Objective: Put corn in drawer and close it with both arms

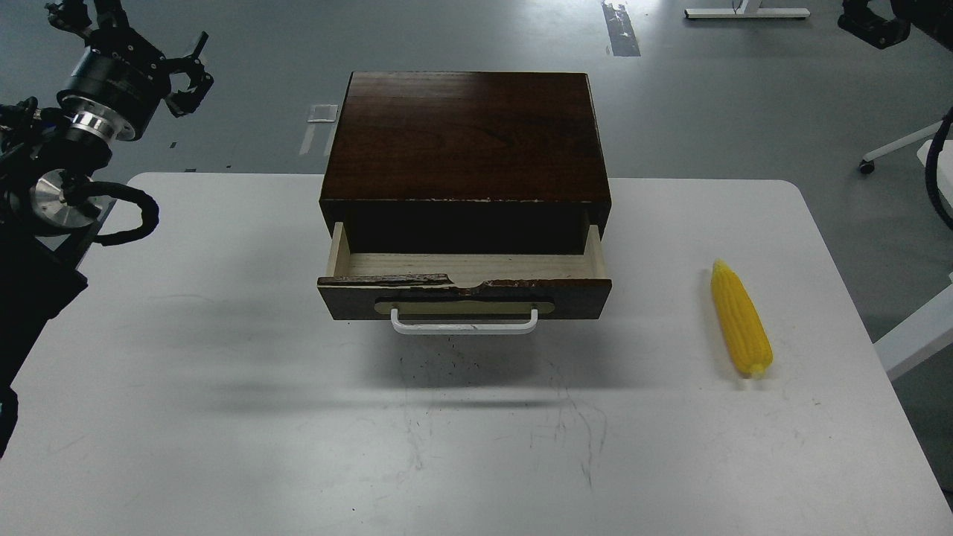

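Far left: my left gripper raised off the table, claws parted, holding nothing. Centre: drawer pulled partly open, seemingly empty. Right: corn lying flat on the table, well apart from the drawer. Right gripper not visible. Judged: nothing done; pick, place, close remain.

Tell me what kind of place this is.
Probably a robotics lab or test room. A plain white table stands on a bare grey floor patched with tape, white equipment legs stand behind, and only props are laid out: a wooden box and plastic corn.
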Tool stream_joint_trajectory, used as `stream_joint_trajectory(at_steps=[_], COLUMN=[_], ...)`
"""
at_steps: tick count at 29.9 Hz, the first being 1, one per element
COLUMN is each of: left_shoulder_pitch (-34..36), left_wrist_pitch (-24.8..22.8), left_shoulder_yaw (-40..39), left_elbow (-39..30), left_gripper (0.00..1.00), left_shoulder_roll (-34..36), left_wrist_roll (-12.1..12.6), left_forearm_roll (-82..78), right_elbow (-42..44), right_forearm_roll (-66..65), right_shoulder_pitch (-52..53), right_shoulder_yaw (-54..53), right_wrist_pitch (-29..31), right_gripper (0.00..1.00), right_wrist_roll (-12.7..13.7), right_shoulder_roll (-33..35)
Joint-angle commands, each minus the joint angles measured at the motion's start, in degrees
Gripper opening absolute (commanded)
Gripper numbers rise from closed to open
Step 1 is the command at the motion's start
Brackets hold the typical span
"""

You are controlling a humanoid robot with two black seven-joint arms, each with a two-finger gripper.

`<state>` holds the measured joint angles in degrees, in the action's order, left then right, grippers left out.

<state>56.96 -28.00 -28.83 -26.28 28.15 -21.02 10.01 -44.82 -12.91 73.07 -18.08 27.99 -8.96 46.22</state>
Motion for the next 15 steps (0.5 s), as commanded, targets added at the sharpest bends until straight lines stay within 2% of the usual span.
stream_joint_trajectory(at_steps=[1,4,5,6,10,15], left_shoulder_pitch=[0.08,0.08,0.08,0.08,0.17,0.26], left_wrist_pitch=[0.00,0.00,0.00,0.00,0.00,0.00], left_shoulder_yaw=[0.00,0.00,0.00,0.00,0.00,0.09], left_elbow=[0.00,-0.52,-0.53,-1.22,-1.85,-1.85], left_gripper=[0.98,0.98,0.98,0.98,0.98,0.98], left_shoulder_roll=[-0.20,-0.21,-0.21,-0.03,-0.12,-0.20], left_wrist_roll=[-0.08,0.01,0.01,0.01,0.01,0.10], left_forearm_roll=[-0.07,-0.07,-0.07,-0.07,-0.07,-0.16], right_elbow=[-6.22,-13.16,-13.18,-15.62,-18.28,-19.16], right_forearm_roll=[-12.62,-26.14,-26.20,-31.94,-46.30,-48.96], right_shoulder_pitch=[5.14,7.70,7.70,7.88,7.36,5.95], right_shoulder_yaw=[6.29,9.72,9.73,10.60,14.29,20.09], right_wrist_pitch=[-0.13,-0.13,-0.13,-0.13,-0.22,-2.23], right_gripper=[1.00,1.00,1.00,1.00,1.00,1.00], right_wrist_roll=[1.65,4.81,4.83,5.52,5.79,5.88], right_shoulder_roll=[3.08,5.28,5.29,6.16,6.52,6.17])
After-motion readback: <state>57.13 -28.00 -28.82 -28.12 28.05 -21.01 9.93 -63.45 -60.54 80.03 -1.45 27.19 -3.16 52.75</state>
